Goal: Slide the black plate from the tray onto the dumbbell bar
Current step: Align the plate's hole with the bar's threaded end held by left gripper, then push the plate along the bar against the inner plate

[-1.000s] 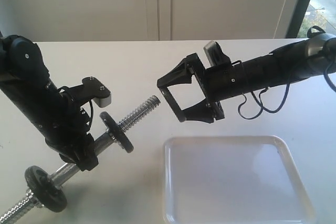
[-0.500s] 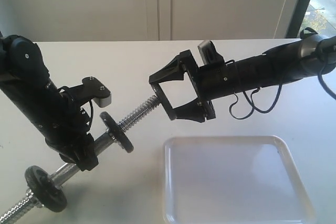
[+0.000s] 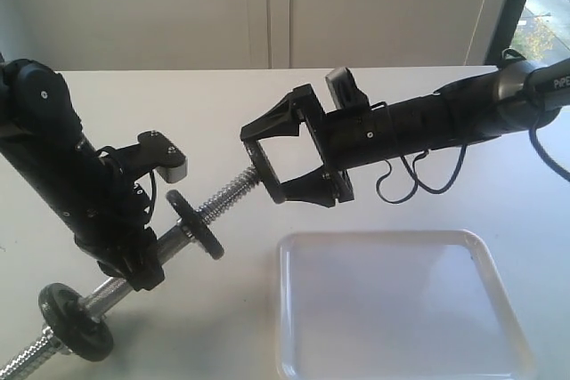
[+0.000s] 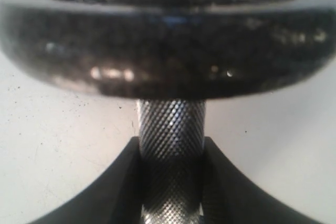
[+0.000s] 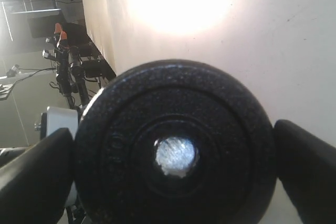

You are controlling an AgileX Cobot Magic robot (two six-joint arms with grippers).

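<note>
On the white table [image 3: 223, 100], exterior view. At left, left gripper [image 3: 141, 264], closed around the knurled middle of the dumbbell bar [image 3: 227, 193], a slim chrome steel rod with spiral-threaded ends. Holds it tilted, low end toward the near left corner, high threaded end toward the centre. On the bar, two small black round weights: inner disc [image 3: 196, 224] just beyond the gripper, outer disc [image 3: 76, 311] near the low end. At centre, right gripper [image 3: 262, 166], clamped wide on the black plate [image 3: 257, 154], a small round matte iron weight, seen edge-on and meeting the bar's high tip. At lower right, the tray [image 3: 374, 237]: shallow, rectangular, translucent-white plastic with rounded corners and a low rim. Lies flat on the table, only its own pale floor inside, well apart from the plate.

Left wrist view. Close and blurred, rim of a black disc [image 4: 168, 40] across the whole width. Beyond the disc, knurled chrome shaft pinched by two dark fingers [image 4: 113, 190], touching on both sides.

Right wrist view. Facing the camera, flat face of the black plate, raised rim and centre hole plain. In the hole, bright metal end of the bar [image 5: 176, 157]. Gripped at opposite edges by black fingers [image 5: 37, 174]. Tip inside the hole or only behind it: cannot tell.
</note>
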